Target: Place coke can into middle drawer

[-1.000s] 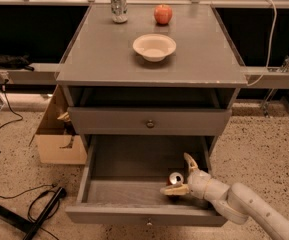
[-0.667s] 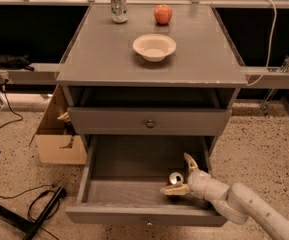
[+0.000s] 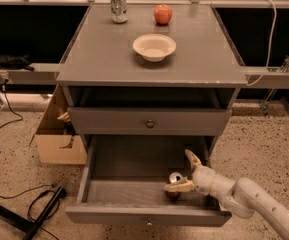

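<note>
Release step, by my reading. Coke can (image 3: 174,179) stood upright on the floor of the open middle drawer (image 3: 144,214), in its near-right part, close behind the front panel. My gripper (image 3: 185,173) was down inside the drawer just right of the can, fingers (image 3: 192,158) spread wide: one pointed up and far, the other lay across the can's near face. Touching or not, I could not tell. Upper drawer (image 3: 109,121) was closed. Next move called for drawing up and rightward, clear of the can without tipping it and clear of the upper drawer's front.
</note>
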Controlling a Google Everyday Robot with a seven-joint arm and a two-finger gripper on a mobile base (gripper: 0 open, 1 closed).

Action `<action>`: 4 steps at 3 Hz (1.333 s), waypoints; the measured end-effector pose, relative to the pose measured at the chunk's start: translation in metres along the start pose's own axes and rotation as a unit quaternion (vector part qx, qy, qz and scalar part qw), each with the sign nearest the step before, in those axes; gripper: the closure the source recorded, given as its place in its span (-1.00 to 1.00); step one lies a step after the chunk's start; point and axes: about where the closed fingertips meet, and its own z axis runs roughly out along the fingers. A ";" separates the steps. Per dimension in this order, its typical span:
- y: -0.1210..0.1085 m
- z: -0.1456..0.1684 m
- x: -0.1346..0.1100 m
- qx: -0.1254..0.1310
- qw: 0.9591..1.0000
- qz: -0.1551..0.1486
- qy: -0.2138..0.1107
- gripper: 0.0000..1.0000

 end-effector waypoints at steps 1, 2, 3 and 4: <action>0.016 -0.025 -0.034 -0.037 0.999 -0.005 -0.009 -1.00; 0.042 -0.071 -0.086 -0.086 0.996 -0.030 0.015 -1.00; 0.065 -0.116 -0.132 -0.108 0.989 -0.067 0.072 -1.00; 0.082 -0.151 -0.180 -0.123 0.976 -0.132 0.121 -1.00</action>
